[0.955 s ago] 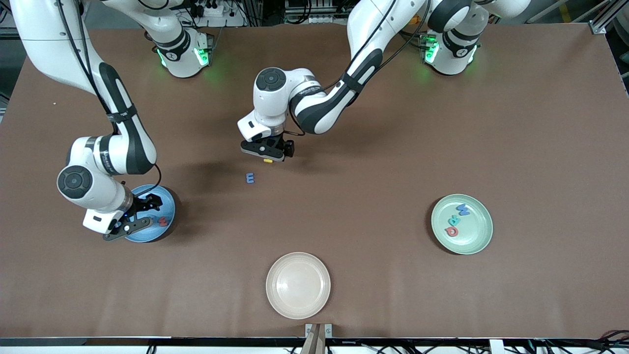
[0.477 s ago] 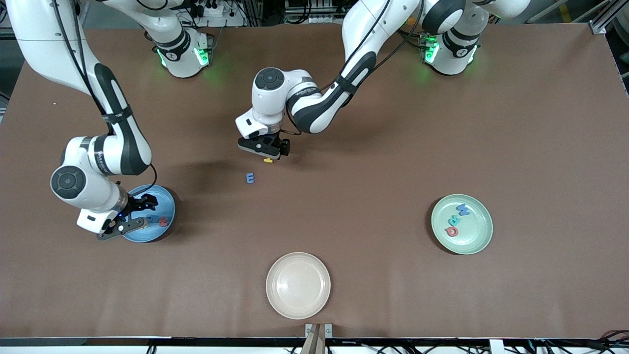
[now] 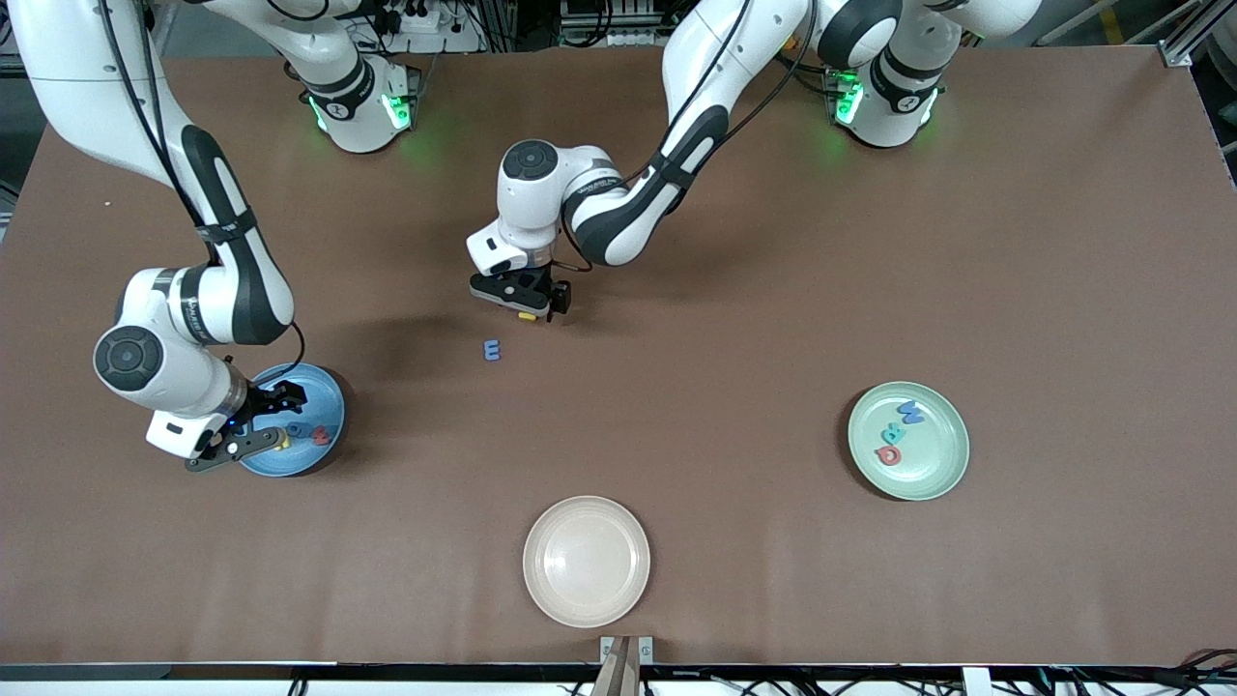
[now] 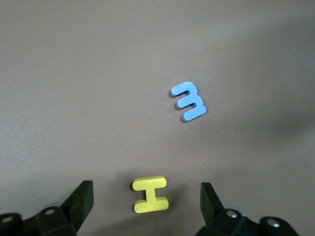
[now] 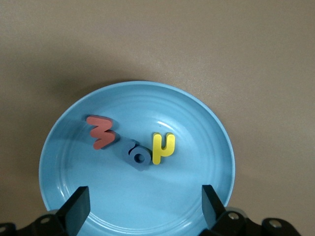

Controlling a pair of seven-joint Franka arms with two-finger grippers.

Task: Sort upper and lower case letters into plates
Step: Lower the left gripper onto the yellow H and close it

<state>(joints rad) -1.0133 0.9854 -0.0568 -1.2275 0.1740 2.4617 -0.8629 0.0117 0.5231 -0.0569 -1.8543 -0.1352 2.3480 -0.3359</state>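
Observation:
My left gripper [image 3: 523,302] is open low over the table's middle, its jaws on either side of a yellow letter I [image 4: 150,194], apart from it. A blue letter [image 3: 492,350] lies on the table nearer the front camera; it also shows in the left wrist view [image 4: 188,101]. My right gripper [image 3: 271,418] is open and empty over the sky blue plate [image 3: 327,394], which holds a red letter [image 5: 101,132], a blue one [image 5: 135,155] and a yellow one [image 5: 162,146]. The mint green plate [image 3: 942,474] holds a blue, a teal and a red letter.
A beige plate [image 3: 587,561] sits empty near the front edge, midway along the table. Bare brown table lies between the plates.
My right gripper has drawn back toward the right arm's end of the table, and a yellow letter now shows in the blue plate. My left gripper has shifted slightly around the yellow I.

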